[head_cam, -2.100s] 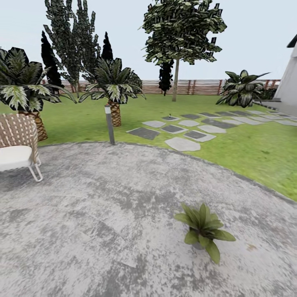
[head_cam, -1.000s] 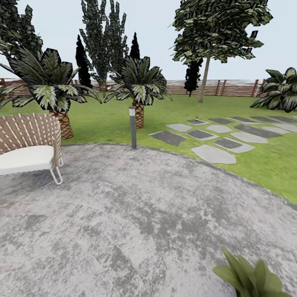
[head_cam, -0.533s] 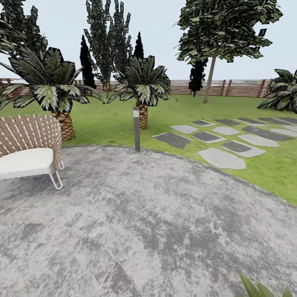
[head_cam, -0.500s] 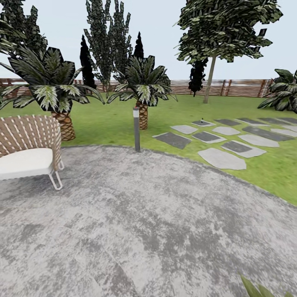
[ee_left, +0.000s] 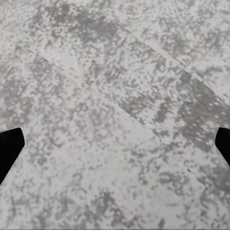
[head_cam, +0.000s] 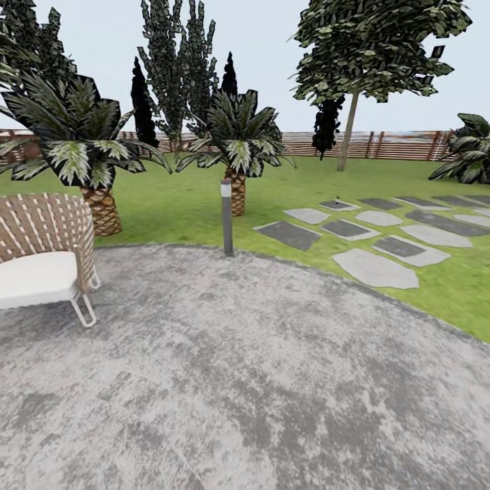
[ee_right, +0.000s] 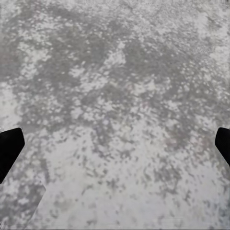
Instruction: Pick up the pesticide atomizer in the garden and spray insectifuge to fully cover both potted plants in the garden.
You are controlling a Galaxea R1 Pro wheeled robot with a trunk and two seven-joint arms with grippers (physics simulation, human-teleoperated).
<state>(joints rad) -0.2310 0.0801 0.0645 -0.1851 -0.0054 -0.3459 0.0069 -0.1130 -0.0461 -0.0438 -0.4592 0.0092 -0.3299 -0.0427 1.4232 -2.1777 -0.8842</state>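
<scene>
On a far stepping stone (head_cam: 338, 204), perhaps the atomizer (head_cam: 335, 200) stands upright; both grippers spread empty.

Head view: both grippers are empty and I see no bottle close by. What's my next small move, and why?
Probably roll forward and to the right across the patio toward the stepping stones. A tiny dark speck on a far stone may be the atomizer, though it is too small to tell. The left gripper and right gripper are open over bare paving.

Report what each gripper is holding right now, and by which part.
Nothing. The left gripper and right gripper both stand open, with just the grey stone patio between their fingers.
</scene>
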